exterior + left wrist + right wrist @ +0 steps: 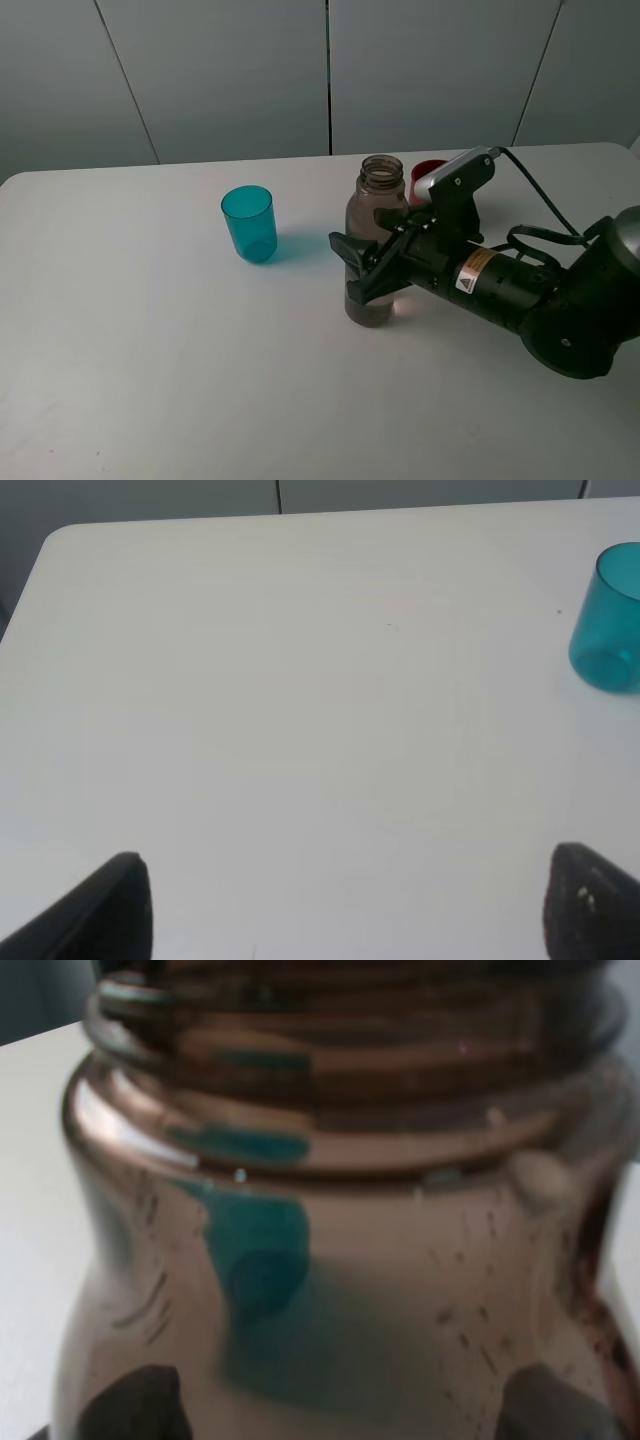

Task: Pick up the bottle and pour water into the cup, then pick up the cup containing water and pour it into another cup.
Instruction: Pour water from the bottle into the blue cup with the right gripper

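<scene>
Exterior high view: the right arm (540,295) reaches in low from the table's (150,350) right edge, and the right gripper (352,268) is clamped on the bottle (378,215) at mid-height. Smoky, transparent and thread-necked, the bottle stands upright right of centre, mouth up. The translucent teal cup (249,224) stands apart; the red cup (425,172) sits behind, toward the far edge. Over bare tabletop the left gripper (355,920) hangs spread wide.

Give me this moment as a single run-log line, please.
step: grasping bottle | right gripper: shut on bottle, upright on table | left gripper: open, holding nothing | cup: teal, upright | another cup: red, partly hidden
</scene>
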Robot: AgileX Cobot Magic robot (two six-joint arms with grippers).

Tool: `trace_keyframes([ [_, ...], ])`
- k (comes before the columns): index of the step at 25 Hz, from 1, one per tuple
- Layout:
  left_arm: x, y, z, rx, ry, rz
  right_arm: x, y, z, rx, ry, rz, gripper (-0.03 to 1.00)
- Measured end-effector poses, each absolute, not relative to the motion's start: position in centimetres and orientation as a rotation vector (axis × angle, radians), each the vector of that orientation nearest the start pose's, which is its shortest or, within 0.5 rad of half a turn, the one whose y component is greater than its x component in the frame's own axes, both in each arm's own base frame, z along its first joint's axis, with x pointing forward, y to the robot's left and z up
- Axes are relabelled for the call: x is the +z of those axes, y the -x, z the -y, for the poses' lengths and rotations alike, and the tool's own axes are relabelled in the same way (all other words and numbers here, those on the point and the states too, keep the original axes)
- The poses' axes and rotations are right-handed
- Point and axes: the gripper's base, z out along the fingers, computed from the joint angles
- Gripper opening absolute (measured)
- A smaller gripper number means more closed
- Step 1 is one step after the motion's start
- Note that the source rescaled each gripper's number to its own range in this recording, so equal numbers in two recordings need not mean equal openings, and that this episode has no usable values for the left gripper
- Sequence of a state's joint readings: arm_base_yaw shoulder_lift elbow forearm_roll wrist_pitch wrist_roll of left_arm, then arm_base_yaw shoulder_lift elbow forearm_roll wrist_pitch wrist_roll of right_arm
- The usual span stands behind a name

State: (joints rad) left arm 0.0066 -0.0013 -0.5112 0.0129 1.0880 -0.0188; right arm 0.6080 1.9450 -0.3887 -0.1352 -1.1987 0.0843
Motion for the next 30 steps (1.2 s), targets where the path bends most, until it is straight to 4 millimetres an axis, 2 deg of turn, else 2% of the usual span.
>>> trace_keyframes([
  [6,27.8,0.8,-0.1,0.008,0.027,-2.059,10.9,-21.7,-16.6,0.55,0.642,-1.801,0.0],
  [10,27.8,0.8,-0.1,0.007,0.029,-2.059,13.0,-22.6,-17.6,0.525,0.755,-1.822,0.0],
  [13,27.8,0.8,-0.1,0.007,0.029,-2.059,15.0,-24.1,-18.7,0.458,0.874,-1.843,0.0],
  [17,27.8,0.8,-0.1,0.007,0.029,-2.059,17.3,-26.4,-19.8,0.348,0.943,-1.86,0.0],
  [24,27.8,0.8,-0.1,0.007,0.029,-2.059,21.4,-29.4,-21.5,0.225,1.035,-1.721,0.0],
  [27,27.8,0.8,-0.1,0.007,0.029,-2.059,22.5,-30.3,-22.1,0.161,1.093,-1.652,0.0],
  [30,27.8,0.8,-0.1,0.007,0.029,-2.059,22.1,-31.3,-22.7,0.076,1.195,-1.602,0.0],
])
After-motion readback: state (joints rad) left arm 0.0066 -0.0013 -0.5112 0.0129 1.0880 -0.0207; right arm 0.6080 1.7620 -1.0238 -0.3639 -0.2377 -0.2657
